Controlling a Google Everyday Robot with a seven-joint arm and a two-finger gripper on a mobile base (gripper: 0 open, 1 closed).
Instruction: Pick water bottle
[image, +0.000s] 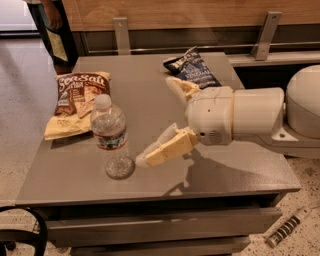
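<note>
The water bottle is clear ribbed plastic with a white cap and a label band round its middle. It stands upright on the grey table, near the front left. My gripper comes in from the right, just right of the bottle and level with its lower half. It is open and empty. The near cream finger points at the bottle's base with a small gap between them. The far finger sits further back, beside the dark bag.
A tan and brown Sea Salt chip bag lies behind and left of the bottle. A dark blue snack bag lies at the back, behind my gripper. A person's legs stand beyond the table's far left corner. A wall rail runs behind.
</note>
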